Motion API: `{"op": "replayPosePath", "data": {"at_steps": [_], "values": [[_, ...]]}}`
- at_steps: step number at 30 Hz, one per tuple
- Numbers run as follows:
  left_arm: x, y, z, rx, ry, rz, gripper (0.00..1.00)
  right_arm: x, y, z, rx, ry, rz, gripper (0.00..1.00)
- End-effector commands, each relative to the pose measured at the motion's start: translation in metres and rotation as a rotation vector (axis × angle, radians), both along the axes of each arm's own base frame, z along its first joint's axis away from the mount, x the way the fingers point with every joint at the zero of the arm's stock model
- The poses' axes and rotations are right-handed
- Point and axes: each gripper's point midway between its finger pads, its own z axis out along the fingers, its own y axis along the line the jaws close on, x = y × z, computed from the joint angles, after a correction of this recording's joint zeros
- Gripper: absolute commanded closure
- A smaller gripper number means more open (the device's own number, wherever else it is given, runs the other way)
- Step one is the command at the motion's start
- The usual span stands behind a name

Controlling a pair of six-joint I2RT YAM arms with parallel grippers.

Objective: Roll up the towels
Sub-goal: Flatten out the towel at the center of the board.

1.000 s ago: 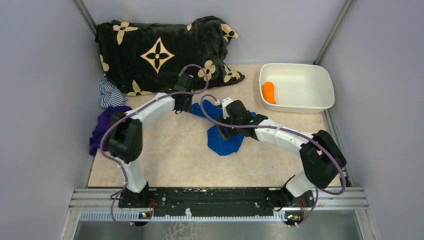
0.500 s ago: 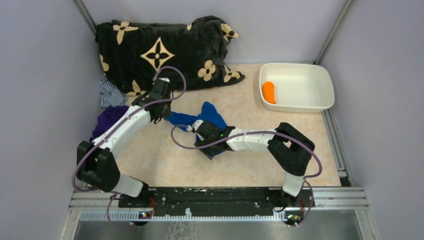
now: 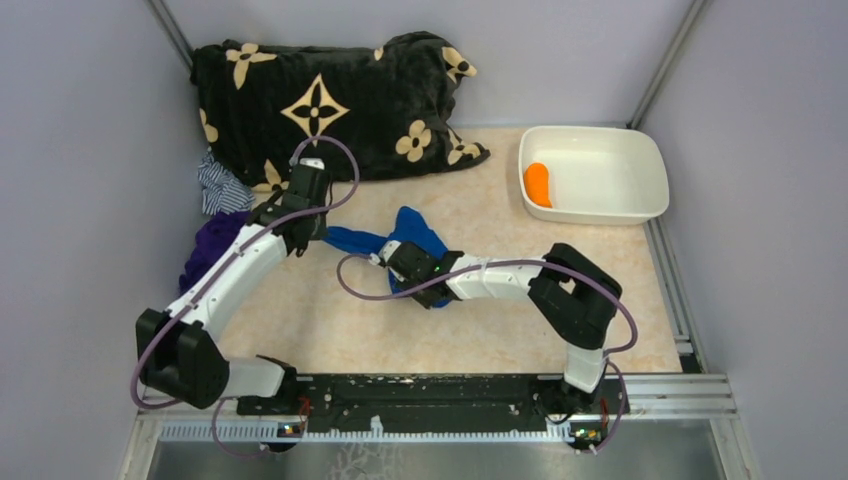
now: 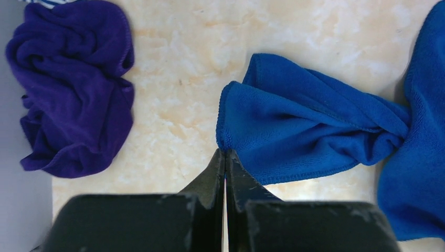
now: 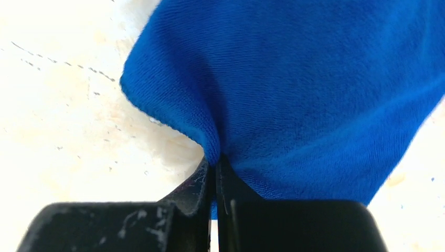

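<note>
The royal blue towel (image 3: pixel 408 232) lies crumpled mid-table, drawn out to the left. My left gripper (image 3: pixel 320 232) is shut on its left corner; in the left wrist view the closed fingertips (image 4: pixel 225 153) pinch the corner of the blue towel (image 4: pixel 315 126). My right gripper (image 3: pixel 388 262) sits at the towel's near side. The right wrist view shows that gripper (image 5: pixel 215 160) shut on a fold at the edge of the blue towel (image 5: pixel 315 89). The orange towel (image 3: pixel 537 184) lies rolled in the white tub (image 3: pixel 640 165) at the back right.
A big black blanket with tan flowers (image 3: pixel 330 100) fills the back left. A striped cloth (image 3: pixel 220 185) and a purple cloth (image 3: pixel 205 250), seen as the purple cloth (image 4: pixel 73 84) in the left wrist view, lie by the left wall. Walls close in on three sides.
My left gripper has pulled left with the blue towel's corner. My right gripper moved left, toward the near edge, and went from open to shut on the towel's edge.
</note>
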Motion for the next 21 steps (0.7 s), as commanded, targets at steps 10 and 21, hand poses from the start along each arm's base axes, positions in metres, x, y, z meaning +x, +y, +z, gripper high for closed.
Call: {"op": "replayPosePath", "data": {"at_steps": [10, 21], "values": [[-0.025, 0.051, 0.049, 0.084, -0.213, 0.107, 1.0, 0.083, -0.053, 0.199, 0.319, -0.107, -0.204, 1.0], [-0.03, 0.055, 0.041, 0.064, -0.259, 0.11, 1.0, 0.197, -0.131, 0.202, 0.328, -0.166, -0.684, 0.66]]}}
